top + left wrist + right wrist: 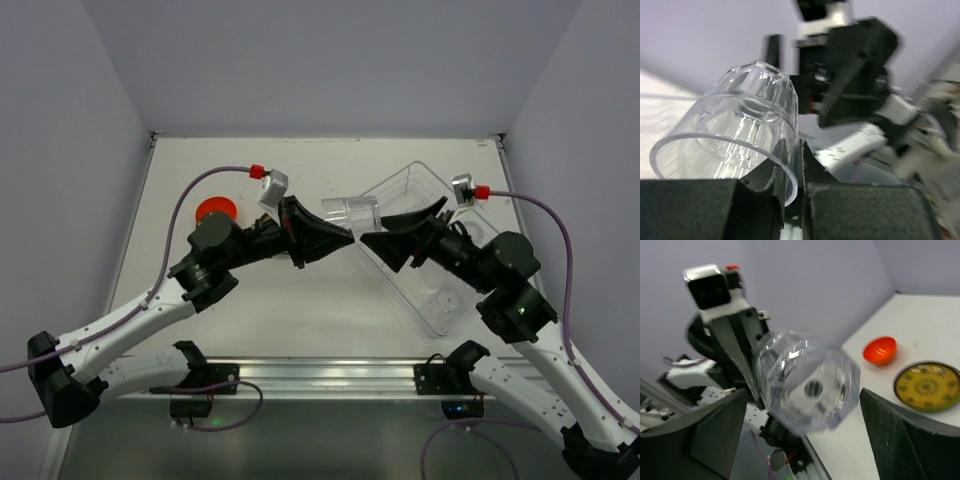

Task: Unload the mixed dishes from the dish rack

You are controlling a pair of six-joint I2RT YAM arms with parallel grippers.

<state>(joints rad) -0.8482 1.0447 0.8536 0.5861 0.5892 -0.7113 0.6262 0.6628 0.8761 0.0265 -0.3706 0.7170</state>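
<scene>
White table (320, 300), lilac walls (330, 60) | left gripper (792, 162) pinches clear cup (740, 125) | right gripper (804, 392) spread wide

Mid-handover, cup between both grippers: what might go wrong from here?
1. The left gripper pinches only the thin rim wall of the clear cup, which juts out sideways. It may pivot or slip once the arm moves.
2. The right gripper is open with its jaws on either side of the cup. A retreat off-axis could clip the cup and knock it loose.
3. A dropped cup could roll toward the orange bowl or the patterned plate.
</scene>
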